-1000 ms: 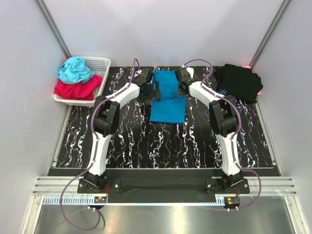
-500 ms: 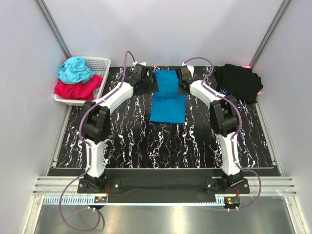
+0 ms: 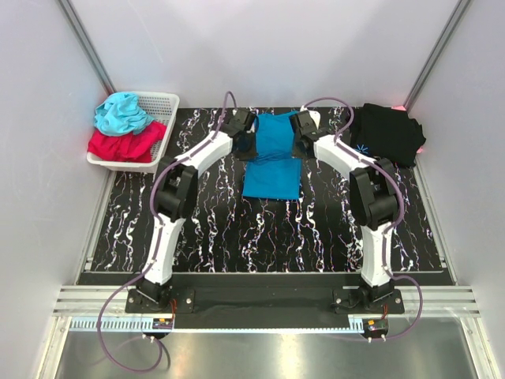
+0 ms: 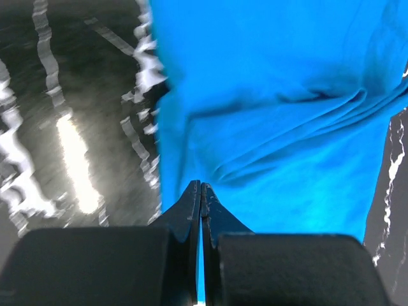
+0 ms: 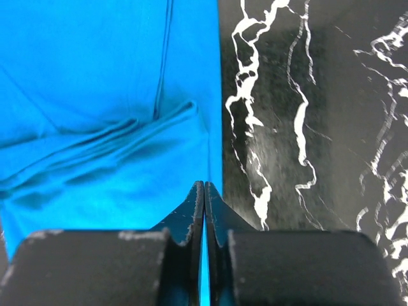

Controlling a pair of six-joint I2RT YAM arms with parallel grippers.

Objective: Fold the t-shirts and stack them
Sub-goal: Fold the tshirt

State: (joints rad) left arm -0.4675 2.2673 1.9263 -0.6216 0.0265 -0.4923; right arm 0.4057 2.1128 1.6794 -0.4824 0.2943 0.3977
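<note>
Left gripper: jaws pinched tight on the left edge of the plain medium-blue cloth t-shirt, a sliver of blue showing between the fingers. Right gripper: clamped the same way on the right edge. Shirt lies part-folded on the black marbled tabletop, far centre. Black cloth t-shirt heaped at far right.

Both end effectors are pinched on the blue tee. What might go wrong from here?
1. The left end effector and right end effector each hold only a thin sliver at the side edge of the blue tee, so it may slip out on lifting.
2. The cloth between them is bunched in ridges; the fold could come out creased or lopsided.
</note>
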